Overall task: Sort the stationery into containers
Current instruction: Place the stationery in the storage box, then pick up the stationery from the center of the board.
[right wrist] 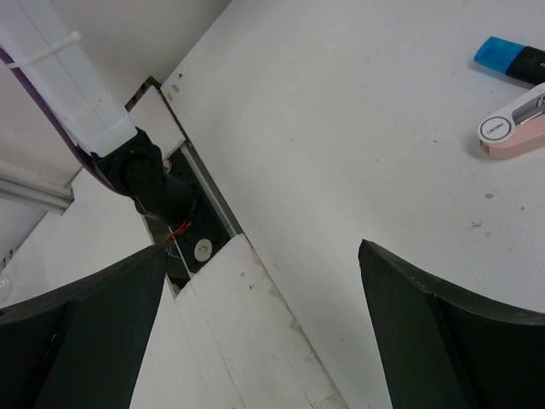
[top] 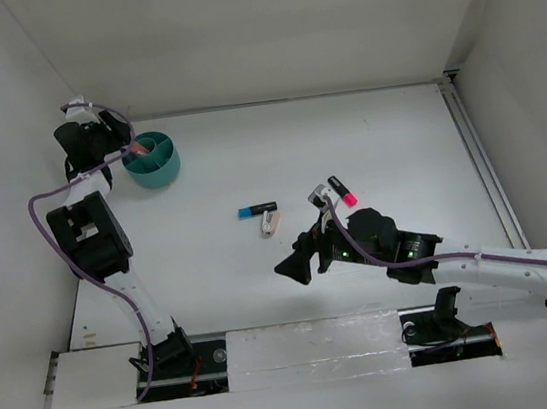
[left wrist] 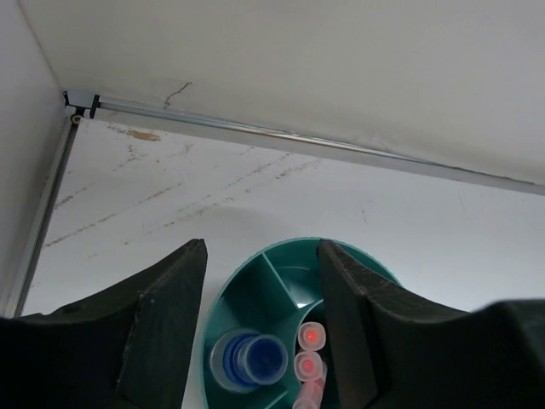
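The round teal tub (top: 160, 167) stands at the far left; the left wrist view shows its dividers (left wrist: 281, 271). In it stand a clear blue-capped bottle (left wrist: 247, 360) and salmon-pink pens (left wrist: 312, 337). My left gripper (top: 123, 149) hangs open and empty just over the tub (left wrist: 262, 256), its fingers on either side of the bottle and pens. A black marker with a blue end (top: 256, 209), a pink-white mini stapler and a black marker with a pink end (top: 342, 190) lie mid-table. My right gripper (top: 296, 262) is open and empty, near of the stapler (right wrist: 264, 256).
The small grey-white item (top: 318, 197) beside the pink-ended marker is part of my right arm. The right wrist view shows the blue marker end (right wrist: 511, 58), the stapler (right wrist: 515, 126) and the left arm's base (right wrist: 157, 183). White walls close in the back and both sides.
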You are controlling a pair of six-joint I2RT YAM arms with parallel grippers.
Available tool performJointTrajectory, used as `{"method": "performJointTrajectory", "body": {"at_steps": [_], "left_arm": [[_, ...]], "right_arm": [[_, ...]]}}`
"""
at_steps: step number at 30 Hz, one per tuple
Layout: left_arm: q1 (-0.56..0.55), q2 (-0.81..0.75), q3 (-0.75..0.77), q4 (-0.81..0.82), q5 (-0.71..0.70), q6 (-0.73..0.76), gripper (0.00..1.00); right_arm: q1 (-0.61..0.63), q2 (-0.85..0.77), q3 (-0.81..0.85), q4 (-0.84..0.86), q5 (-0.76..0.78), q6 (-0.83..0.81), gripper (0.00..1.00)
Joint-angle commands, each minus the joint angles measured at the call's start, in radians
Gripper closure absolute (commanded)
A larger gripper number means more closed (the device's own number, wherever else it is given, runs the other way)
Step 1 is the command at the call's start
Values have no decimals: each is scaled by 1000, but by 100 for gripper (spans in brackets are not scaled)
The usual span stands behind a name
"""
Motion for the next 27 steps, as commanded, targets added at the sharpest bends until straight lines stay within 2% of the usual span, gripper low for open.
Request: {"method": "performJointTrajectory", "body": {"at_steps": [1, 3, 5, 6, 9, 13, 14, 18, 21, 22, 23, 27], "left_arm": [[0, -121, -6, 84, 23, -38, 48], [0, -141, 3, 93, 8, -60, 45], [0, -170, 13, 84, -26, -80, 21], [11, -181, 26, 84, -35, -80, 0], [11, -230, 42, 47, -90, -104, 0], [11, -357, -18, 58, -159, -193, 0], [-3, -418, -18, 34, -232, -207, 0], [-12, -550, -4, -150, -345, -345, 0], [-1, -630, 5, -357, -360, -462, 0], [-1, -650, 5, -493, -369, -567, 0], [-1, -671, -12, -561, -387, -624, 0], [11, -791, -121, -640, -227, -692, 0]], "right_arm": [[9, 8, 3, 47, 21, 3, 0], [9, 17, 12, 47, 30, -6, 0], [9, 29, 12, 47, 31, -7, 0], [9, 53, 21, 47, 31, -7, 0], [9, 92, 21, 47, 67, 3, 0], [9, 150, 68, 8, 175, 3, 0], [9, 164, 88, -18, 222, 3, 0], [9, 224, 219, -179, 375, 15, 0], [0, 262, 329, -313, 490, 49, 0], [-24, 274, 379, -345, 507, 49, 0], [-35, 300, 401, -403, 508, 59, 0], [-93, 362, 479, -514, 527, 131, 0]]}}
